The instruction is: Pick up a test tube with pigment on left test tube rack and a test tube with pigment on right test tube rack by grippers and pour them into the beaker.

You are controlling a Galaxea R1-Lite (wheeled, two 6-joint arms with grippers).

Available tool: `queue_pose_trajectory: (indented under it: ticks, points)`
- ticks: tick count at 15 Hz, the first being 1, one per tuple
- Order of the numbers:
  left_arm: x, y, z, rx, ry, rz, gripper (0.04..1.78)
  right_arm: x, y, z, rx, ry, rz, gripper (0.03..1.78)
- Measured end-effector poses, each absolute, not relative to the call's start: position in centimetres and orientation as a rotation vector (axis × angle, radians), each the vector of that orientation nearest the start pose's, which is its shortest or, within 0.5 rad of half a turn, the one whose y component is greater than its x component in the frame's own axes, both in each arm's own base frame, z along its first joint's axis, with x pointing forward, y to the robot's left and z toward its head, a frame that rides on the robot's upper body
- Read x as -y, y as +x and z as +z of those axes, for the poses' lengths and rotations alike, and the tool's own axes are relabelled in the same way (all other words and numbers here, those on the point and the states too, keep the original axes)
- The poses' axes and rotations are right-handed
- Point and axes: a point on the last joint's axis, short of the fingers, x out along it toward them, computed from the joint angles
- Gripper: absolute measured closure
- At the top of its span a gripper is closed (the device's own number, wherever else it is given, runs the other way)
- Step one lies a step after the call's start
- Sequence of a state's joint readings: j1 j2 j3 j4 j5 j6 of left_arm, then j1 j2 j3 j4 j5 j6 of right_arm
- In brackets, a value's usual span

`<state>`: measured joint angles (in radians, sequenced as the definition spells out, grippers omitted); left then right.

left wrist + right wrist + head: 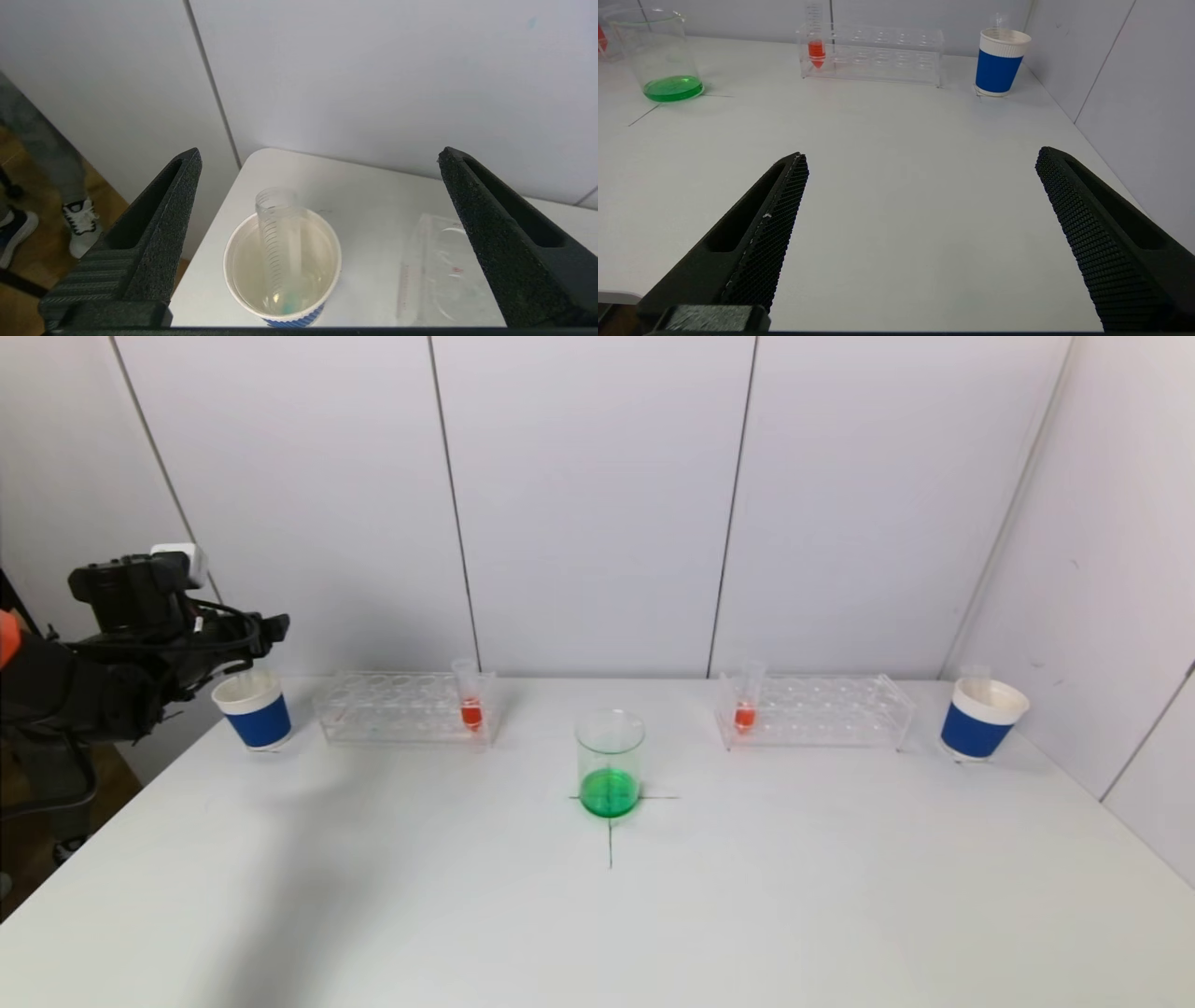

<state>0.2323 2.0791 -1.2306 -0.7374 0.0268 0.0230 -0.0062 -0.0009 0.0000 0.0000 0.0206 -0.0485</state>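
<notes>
A glass beaker (610, 763) with green liquid stands at the table's middle. The clear left rack (403, 708) holds a tube of red pigment (470, 700); the right rack (814, 709) holds another red-pigment tube (745, 703). My left gripper (266, 639) hangs open over the blue-and-white left cup (254, 709). In the left wrist view an empty clear tube (276, 242) with a green trace at its tip leans free inside that cup (280, 317), between my wide-apart fingers (154, 224). My right gripper (920, 186) is open over bare table; it does not show in the head view.
A second blue-and-white cup (982, 719) stands at the far right near the side wall, also in the right wrist view (1000, 63). The table's left edge (205, 224) runs close beside the left cup. A cross mark lies under the beaker (658, 56).
</notes>
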Motion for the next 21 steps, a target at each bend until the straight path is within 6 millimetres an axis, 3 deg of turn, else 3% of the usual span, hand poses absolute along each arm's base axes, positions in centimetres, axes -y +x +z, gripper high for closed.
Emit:
queue_pose_trajectory:
  ticks: [5,9,12,15,21]
  points:
    - [-7.2,35.5,21.8,-0.034,-0.016,0.137,0.06,-0.1,-2.3,7.5,0.001,-0.049,0.014,0.04]
    - [-4.5,28.5,25.9,0.051,-0.029,0.043,0.06,-0.1,-2.3,7.5,0.001,-0.048,0.015,0.04]
    - [-2.9,22.5,27.9,0.092,-0.052,0.004,0.06,-0.1,-2.3,7.5,0.001,-0.048,0.015,0.04]
    - [-1.7,16.8,28.0,0.108,-0.054,0.011,0.06,-0.1,-2.3,7.5,0.001,-0.049,0.014,0.04]
    - [-0.3,8.1,25.3,0.142,0.031,0.032,0.06,-0.1,-2.3,7.5,0.001,-0.049,0.014,0.04]
